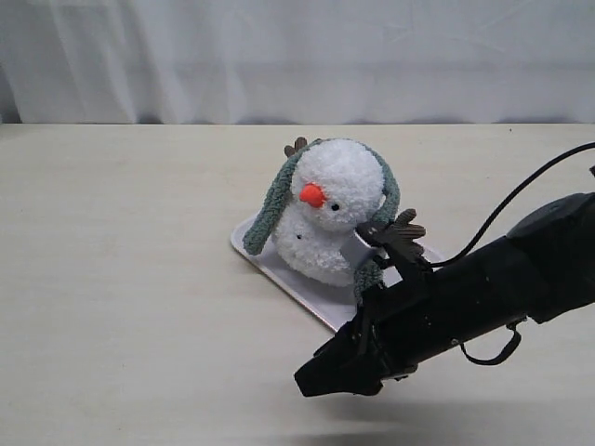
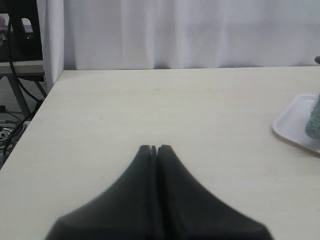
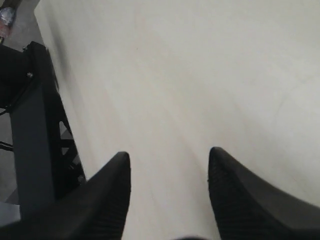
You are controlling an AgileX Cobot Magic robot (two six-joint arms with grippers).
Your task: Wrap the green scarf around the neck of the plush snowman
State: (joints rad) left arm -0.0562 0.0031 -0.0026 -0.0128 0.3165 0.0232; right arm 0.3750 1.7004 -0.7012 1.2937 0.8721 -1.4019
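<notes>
The plush snowman stands on a white tray, its orange nose pointing left. The green scarf lies round the back of its head and hangs down both sides; one end reaches the tray at the left, the other drops past a brown twig arm. The neck's front shows bare white. My right gripper is open and empty over bare table, in front of the tray. My left gripper is shut on nothing, far from the toy. The left wrist view catches a tray corner and a bit of scarf.
A white curtain hangs behind the table's far edge. My right arm crosses the front right of the table, close to the tray. A black frame stands past the table's edge in the right wrist view.
</notes>
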